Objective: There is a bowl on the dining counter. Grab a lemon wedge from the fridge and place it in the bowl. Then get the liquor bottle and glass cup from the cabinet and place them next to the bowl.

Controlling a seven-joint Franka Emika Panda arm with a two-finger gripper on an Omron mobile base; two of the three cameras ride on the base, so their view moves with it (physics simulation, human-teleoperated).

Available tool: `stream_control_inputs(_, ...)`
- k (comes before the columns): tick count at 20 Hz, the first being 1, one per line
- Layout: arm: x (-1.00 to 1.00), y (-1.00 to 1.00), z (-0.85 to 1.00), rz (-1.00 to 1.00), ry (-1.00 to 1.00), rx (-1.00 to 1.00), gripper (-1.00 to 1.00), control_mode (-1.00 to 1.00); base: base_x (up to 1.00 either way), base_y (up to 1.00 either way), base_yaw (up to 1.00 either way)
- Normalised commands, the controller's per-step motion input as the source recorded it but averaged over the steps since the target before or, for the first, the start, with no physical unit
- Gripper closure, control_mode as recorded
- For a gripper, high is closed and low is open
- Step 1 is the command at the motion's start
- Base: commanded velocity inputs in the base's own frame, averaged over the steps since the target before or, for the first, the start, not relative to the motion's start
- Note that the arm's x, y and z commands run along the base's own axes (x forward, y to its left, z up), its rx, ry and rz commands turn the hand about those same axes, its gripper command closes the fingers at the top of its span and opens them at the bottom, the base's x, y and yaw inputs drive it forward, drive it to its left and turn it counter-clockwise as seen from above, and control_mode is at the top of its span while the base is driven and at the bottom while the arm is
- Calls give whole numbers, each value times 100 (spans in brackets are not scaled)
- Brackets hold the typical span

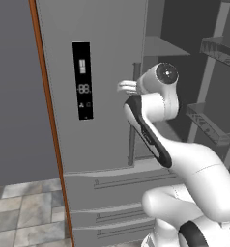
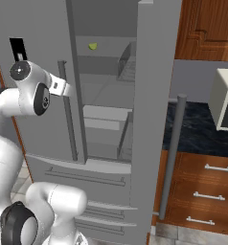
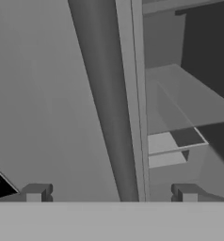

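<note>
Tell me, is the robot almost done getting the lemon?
Not nearly. The fridge has its right door swung open, so that part looks done. The lemon wedge sits on an upper shelf, untouched. The gripper is open and empty, near the left door's handle. Lemon, bottle and cup are all left.

The tall grey French-door fridge is cut off at the top and bottom edges of both base views. The tiny yellowish-green lemon wedge on an upper shelf is too small to show its shape. The white arm hides part of the closed left door and its grey bar handle. The white boxy appliance is cut by the right edge.
</note>
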Motion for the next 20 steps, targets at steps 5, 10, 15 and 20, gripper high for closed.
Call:
stream_control_inputs(5, 47, -8, 0, 0, 1, 0, -100, -100, 0, 0, 0)
stream_control_inputs(10, 34, -3, 0, 0, 0, 0, -100, -100, 0, 0, 0)
stream_control_inputs(15, 16, 0, 0, 0, -1, 3, -100, -100, 0, 0, 0)
stream_control_inputs(20, 19, 0, -2, 0, -1, 4, -100, -100, 0, 0, 0)
